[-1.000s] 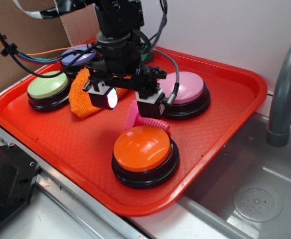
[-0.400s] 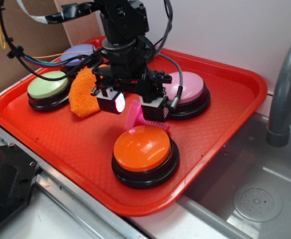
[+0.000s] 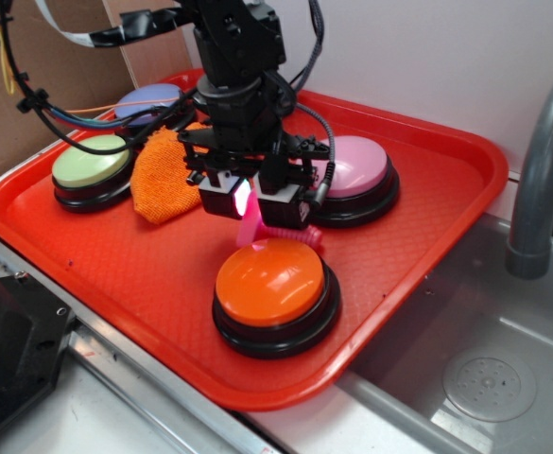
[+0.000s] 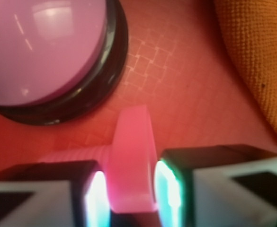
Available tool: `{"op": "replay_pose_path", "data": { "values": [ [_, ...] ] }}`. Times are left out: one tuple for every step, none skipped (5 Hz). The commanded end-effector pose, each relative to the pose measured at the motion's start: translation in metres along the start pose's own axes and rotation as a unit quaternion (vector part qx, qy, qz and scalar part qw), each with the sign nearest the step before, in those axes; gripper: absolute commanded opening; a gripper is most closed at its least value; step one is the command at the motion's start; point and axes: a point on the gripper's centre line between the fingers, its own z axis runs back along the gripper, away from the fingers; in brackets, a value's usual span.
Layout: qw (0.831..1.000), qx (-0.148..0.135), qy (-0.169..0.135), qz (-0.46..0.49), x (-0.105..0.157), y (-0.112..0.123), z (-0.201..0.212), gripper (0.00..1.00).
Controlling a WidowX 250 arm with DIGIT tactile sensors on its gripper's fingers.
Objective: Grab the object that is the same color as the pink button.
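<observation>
Hand (image 4: pixel 132 189): pads either side of the bolt's (image 4: pixel 131 156) flat head, apparently clamped on it.
Bolt: on the red tray (image 3: pixel 427 218), between the pink button (image 3: pixel 352 168) and orange button (image 3: pixel 271 284).
Axis: ribbed shaft points to 9 o'clock in the wrist view, along the pads' line.
Next: judged ready to lift.

We find no legible text, label, brand, number or sign in either view. The red tray (image 3: pixel 446 199), the pink button (image 3: pixel 356 165), the orange button (image 3: pixel 271 279), the green button (image 3: pixel 92 161) and the orange cloth (image 3: pixel 158 175) all bear plain, unmarked faces. The cardboard (image 3: pixel 59 57) at far left shows no print that we can read.
</observation>
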Motion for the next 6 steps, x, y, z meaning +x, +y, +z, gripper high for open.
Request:
{"op": "replay_pose_path", "data": {
  "values": [
    [0.999, 0.001, -0.001, 0.042, 0.001, 0.006, 0.025, 0.00],
    [0.999, -0.016, -0.014, 0.039, 0.004, 0.020, 0.069, 0.00],
    [0.999, -0.012, -0.031, 0.033, 0.006, 0.042, 0.117, 0.00],
    [0.998, -0.018, -0.042, 0.047, 0.008, 0.068, 0.147, 0.00],
    [0.996, -0.003, -0.057, 0.068, 0.018, 0.096, 0.166, 0.00],
    [0.993, 0.005, -0.069, 0.094, 0.025, 0.126, 0.174, 0.00]
  ]
}}
